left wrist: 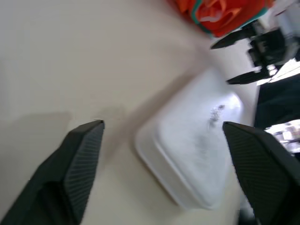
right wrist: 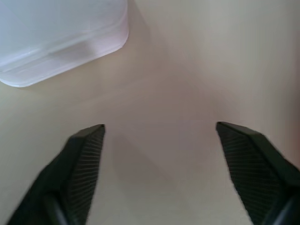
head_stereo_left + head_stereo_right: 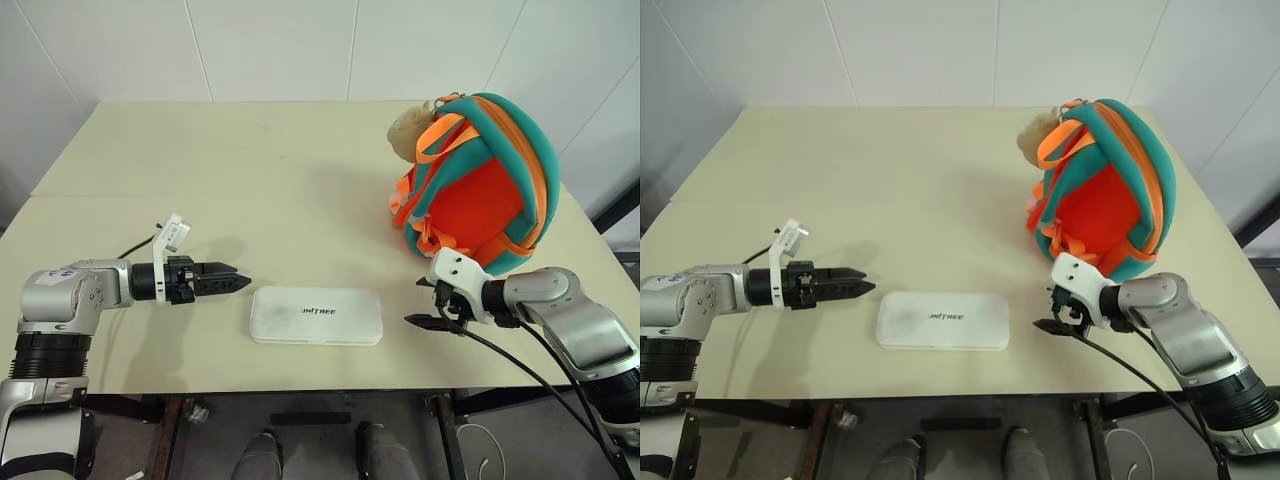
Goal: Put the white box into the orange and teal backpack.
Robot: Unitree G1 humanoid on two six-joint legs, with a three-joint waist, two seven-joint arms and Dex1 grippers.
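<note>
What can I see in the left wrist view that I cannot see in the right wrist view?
The left wrist view alone takes in the right gripper, open, beyond the far end of the white box, and a part of the orange and teal backpack behind it. It also gives the dark lettering on the box's lid. The right wrist view alone gives one rounded corner of the box close up, apart from the open fingers. Both share the box lying flat on the beige table, with nothing between the fingers.
</note>
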